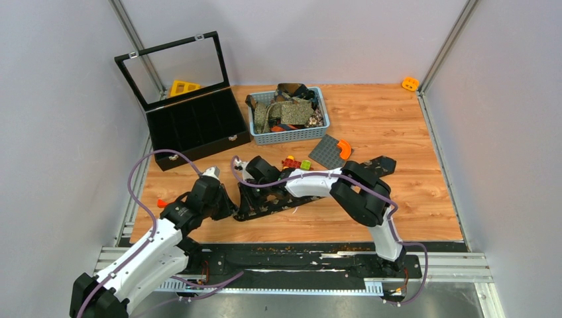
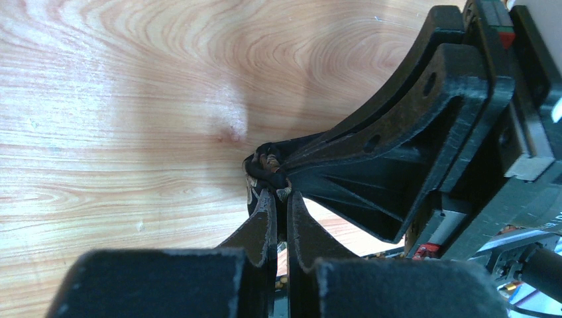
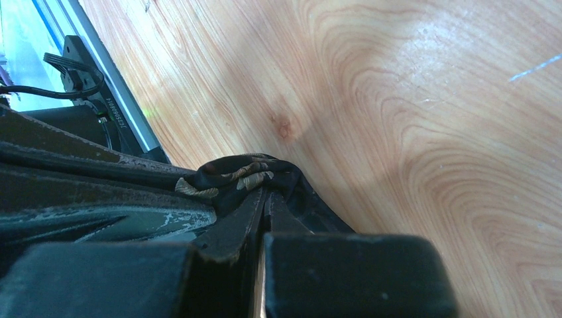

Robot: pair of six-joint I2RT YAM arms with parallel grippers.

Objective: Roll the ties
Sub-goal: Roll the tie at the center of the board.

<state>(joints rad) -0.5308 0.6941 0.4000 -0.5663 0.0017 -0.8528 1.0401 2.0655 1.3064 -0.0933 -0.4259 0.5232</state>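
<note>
Top external: a basket (image 1: 289,138) at the far middle of the wooden worktop (image 1: 404,132) holds a heap of ties (image 1: 286,111), olive, brown and black. One black tie (image 1: 382,162) lies stretched on the boards nearer than the basket, its broad end off to the basket's near right and its other end to the near left, partly under the right arm. At that near-left end the left gripper (image 1: 229,211) and the right gripper (image 1: 244,204) meet tip to tip. A black case (image 1: 195,126) with its lid raised stands just left of the basket, and a grey studded plate (image 1: 328,152) lies just in front of the basket's right corner.

Left wrist: the left gripper (image 2: 281,202) has its fingers (image 2: 264,222) drawn almost together, pinching a small dark fold of the black tie (image 2: 266,169) at their tips, low over the wood. The other arm's black fingers come in from the right and meet the same fold.

Right wrist: the right gripper (image 3: 266,197) is likewise clamped – its fingers (image 3: 242,215) nearly touch, with a bunched loop of the black tie (image 3: 242,173), leaf-printed, humped up just beyond the tips and resting on the worktop.
</note>
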